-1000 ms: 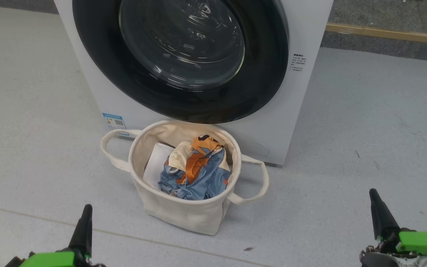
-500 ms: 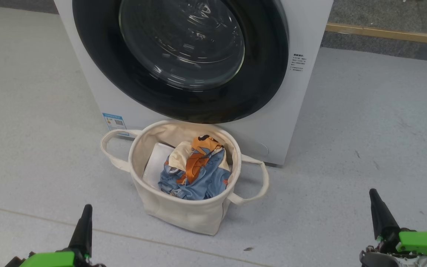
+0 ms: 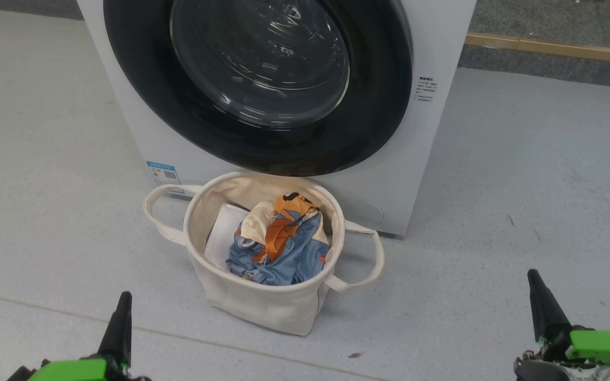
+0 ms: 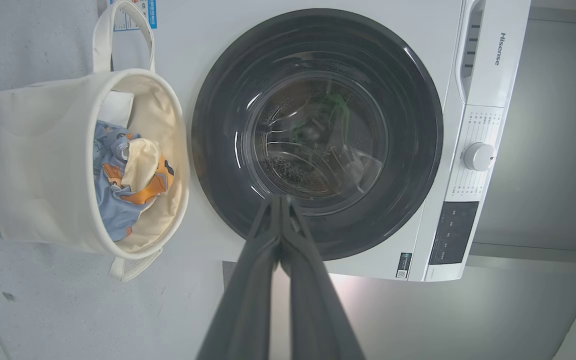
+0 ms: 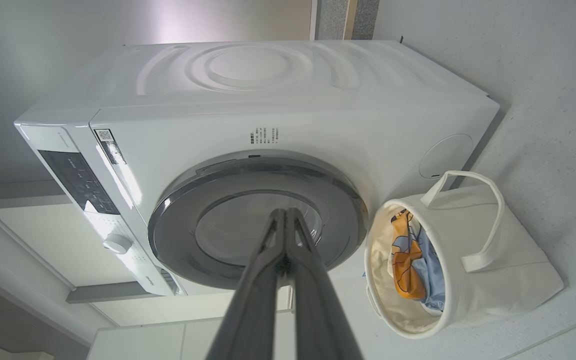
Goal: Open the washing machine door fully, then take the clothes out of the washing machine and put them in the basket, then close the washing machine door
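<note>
The white washing machine (image 3: 442,42) (image 4: 198,30) (image 5: 318,110) stands ahead with its black-rimmed glass door (image 3: 262,79) (image 4: 318,135) (image 5: 258,220) closed flat against the front. The cream canvas basket (image 3: 262,307) (image 4: 33,165) (image 5: 498,280) sits on the floor right before the machine. Inside it lie the blue, orange and cream clothes (image 3: 278,243) (image 4: 123,185) (image 5: 413,260). My left gripper (image 3: 123,299) (image 4: 280,200) is shut and empty at the lower left, well back from the basket. My right gripper (image 3: 534,276) (image 5: 285,212) is shut and empty at the lower right.
A flat white sheet (image 3: 223,233) lies in the basket beside the clothes. Pale grey floor (image 3: 522,185) spreads to both sides of the machine. A wooden strip (image 3: 554,48) runs along the far right. The control panel with a knob (image 4: 478,156) is on the machine's top front.
</note>
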Controlling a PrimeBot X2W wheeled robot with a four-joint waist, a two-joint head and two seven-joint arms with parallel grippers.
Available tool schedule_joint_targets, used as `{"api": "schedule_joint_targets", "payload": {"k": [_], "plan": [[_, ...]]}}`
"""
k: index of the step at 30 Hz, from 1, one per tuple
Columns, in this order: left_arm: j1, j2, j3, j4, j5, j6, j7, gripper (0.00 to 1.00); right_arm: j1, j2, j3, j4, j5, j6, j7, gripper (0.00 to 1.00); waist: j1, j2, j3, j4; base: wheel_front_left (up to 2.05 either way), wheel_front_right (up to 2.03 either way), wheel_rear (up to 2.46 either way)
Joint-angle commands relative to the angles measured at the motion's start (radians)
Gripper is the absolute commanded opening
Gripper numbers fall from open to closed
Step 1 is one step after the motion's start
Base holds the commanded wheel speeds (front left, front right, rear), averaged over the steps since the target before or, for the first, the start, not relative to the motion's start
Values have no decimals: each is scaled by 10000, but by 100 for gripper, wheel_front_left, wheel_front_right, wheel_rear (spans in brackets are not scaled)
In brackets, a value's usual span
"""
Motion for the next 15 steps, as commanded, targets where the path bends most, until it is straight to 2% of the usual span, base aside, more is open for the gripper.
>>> {"api": "schedule_joint_targets", "payload": {"k": [1, 15], "plan": [[-447, 58, 339, -266, -32, -71, 79, 0, -489, -116, 199, -313, 58, 2, 84, 0, 0, -1, 0, 0, 0, 0, 0], [-446, 58, 339, -266, -32, -71, 78, 0, -489, -116, 199, -313, 58, 2, 83, 0, 0, -1, 0, 0, 0, 0, 0]]}}
